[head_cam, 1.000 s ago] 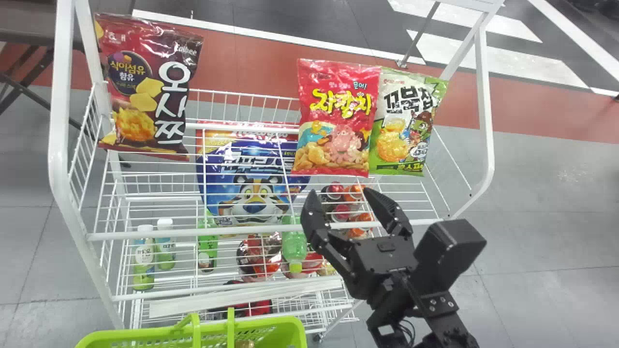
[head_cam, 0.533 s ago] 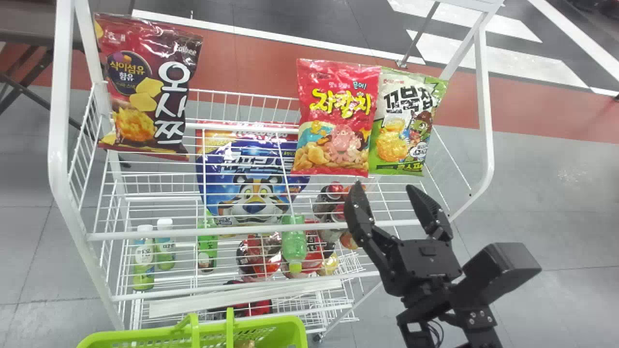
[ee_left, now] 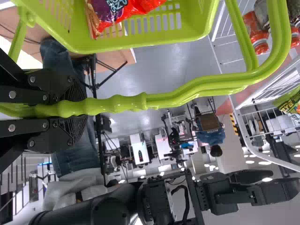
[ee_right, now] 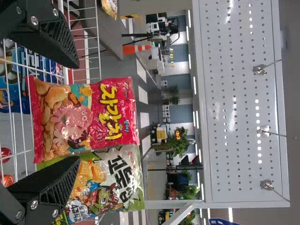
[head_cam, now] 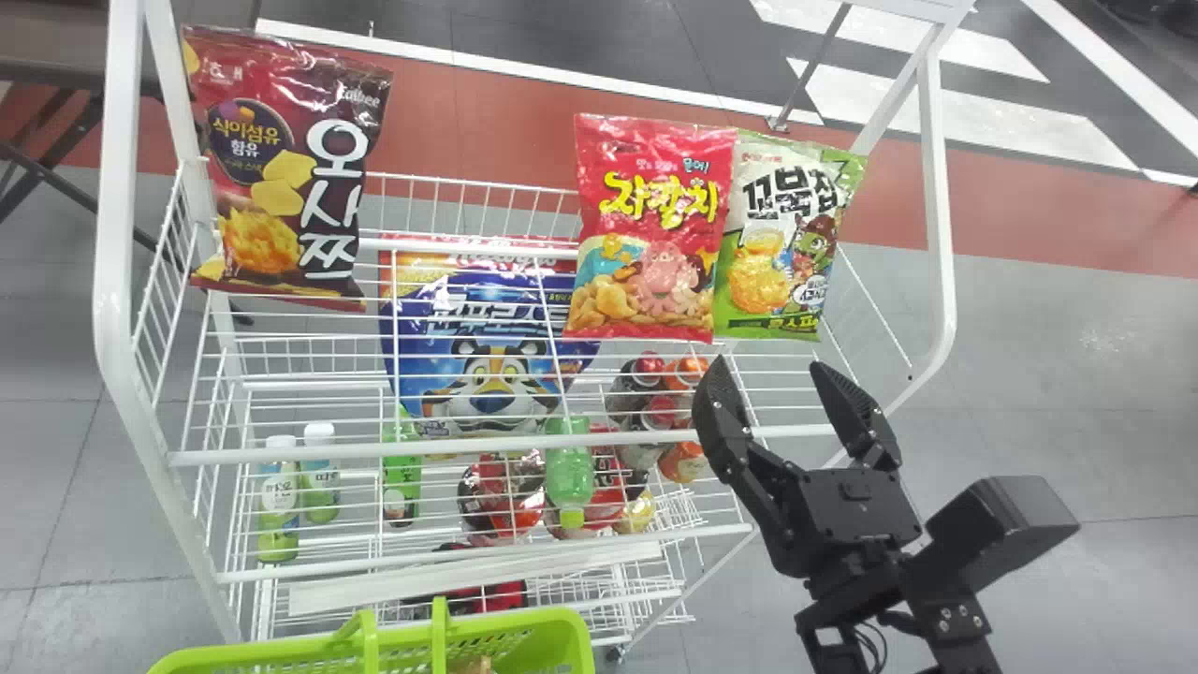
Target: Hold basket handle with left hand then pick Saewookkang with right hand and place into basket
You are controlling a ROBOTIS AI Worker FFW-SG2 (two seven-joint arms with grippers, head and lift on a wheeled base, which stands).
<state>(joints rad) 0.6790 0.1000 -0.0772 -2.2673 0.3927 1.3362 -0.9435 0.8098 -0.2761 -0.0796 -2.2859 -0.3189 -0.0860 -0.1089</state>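
Note:
My right gripper (head_cam: 769,365) stands open at the rack's front right, below a red snack bag (head_cam: 650,229) and a green-white bag (head_cam: 786,234). In the right wrist view my right gripper (ee_right: 78,112) has its two fingers apart, with the red bag (ee_right: 84,117) beyond the gap and the green-white bag (ee_right: 112,178) partly behind one finger. Which bag is the Saewookkang, I cannot tell. The green basket (head_cam: 562,641) is at the bottom edge of the head view. In the left wrist view my left gripper (ee_left: 80,110) is shut on its handle (ee_left: 183,97); a red-orange packet (ee_left: 136,8) lies inside.
A white wire rack (head_cam: 309,457) spans the front. On it are a dark red bag (head_cam: 281,168) at the left and a blue bag (head_cam: 487,346) lower in the middle. Bottles (head_cam: 279,496) and cans show behind the wires. A perforated panel (ee_right: 239,103) rises beyond the bags.
My right gripper has moved rightward along the rack's front, and stays open with nothing between its fingers. The snack bags have not moved.

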